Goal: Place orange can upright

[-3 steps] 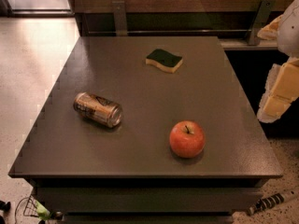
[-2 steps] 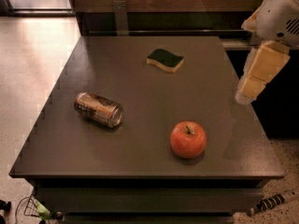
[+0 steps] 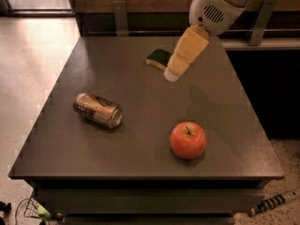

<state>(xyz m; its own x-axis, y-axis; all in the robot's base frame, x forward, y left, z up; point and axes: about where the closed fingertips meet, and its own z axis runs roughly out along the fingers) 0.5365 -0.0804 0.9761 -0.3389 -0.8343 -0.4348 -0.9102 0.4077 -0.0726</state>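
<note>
Worktop (image 3: pixel 140 90): you are looking down on a dark, flat, square top. Its near edge runs along the bottom of the view and its far edge sits against a wooden wall.

Orange can (image 3: pixel 98 110): you will find it in the left half of the worktop, closer to the left edge than to the middle and a little nearer the near edge than the far one. It lies on its side, not upright. Its silver end points toward the near right corner and its bronze body points back toward the far left corner. Nothing touches it.

Sponge (image 3: pixel 158 59): green on top with a yellow underside, it lies flat near the middle of the far edge. Its right end is hidden behind the gripper.

Gripper (image 3: pixel 171 75): a tan wedge slants down from the white arm housing (image 3: pixel 213 8) at the far right corner. Its tip is over the far middle of the worktop, just beside the sponge and well apart from the orange can. It holds nothing that you can see.

Jaws: you see them side-on as one block, so you cannot tell whether they are spread or pressed together.

Apple (image 3: pixel 188 140): red-orange with its stem up, it stands right of centre close to the near edge, well apart from the orange can.
</note>
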